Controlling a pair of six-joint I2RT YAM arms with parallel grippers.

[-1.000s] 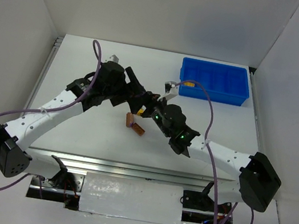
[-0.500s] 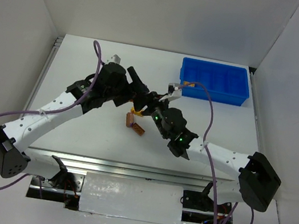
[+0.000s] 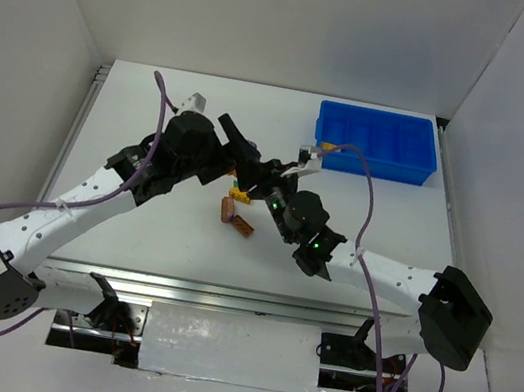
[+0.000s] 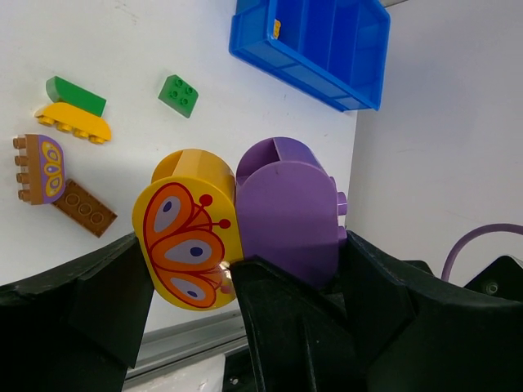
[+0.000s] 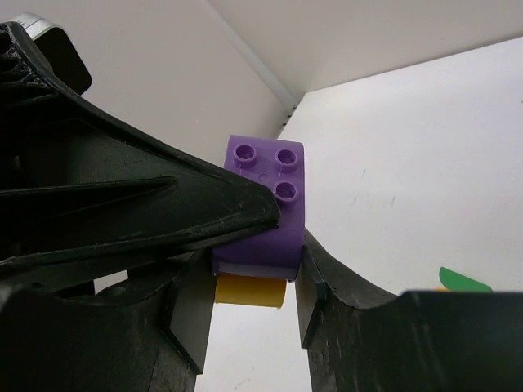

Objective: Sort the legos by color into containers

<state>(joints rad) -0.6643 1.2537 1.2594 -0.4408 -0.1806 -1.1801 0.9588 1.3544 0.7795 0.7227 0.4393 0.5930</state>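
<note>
My left gripper [image 4: 239, 265] holds a joined pair of legos above the table: a yellow rounded brick with an orange butterfly [image 4: 186, 237] and a round purple brick [image 4: 290, 204]. Its jaws stand wide, clamped on the pair's two ends. My right gripper [image 5: 253, 273] has come in from below, its pads pressed on the purple brick [image 5: 265, 208], the yellow brick [image 5: 249, 290] showing just under it. Both grippers meet at the table's middle [image 3: 249, 171]. The blue tray of containers [image 3: 377, 143] sits at the far right.
On the table lie a green square brick [image 4: 178, 95], a green wedge [image 4: 76, 95] on a yellow brick [image 4: 74, 122], and two brown bricks [image 4: 39, 168] [image 4: 84, 207]. A small yellow piece [image 4: 276, 28] lies in one tray compartment. White walls enclose the table.
My right gripper's jaws have closed in onto the purple brick. The left arm has shifted slightly, still holding the joined pair.
</note>
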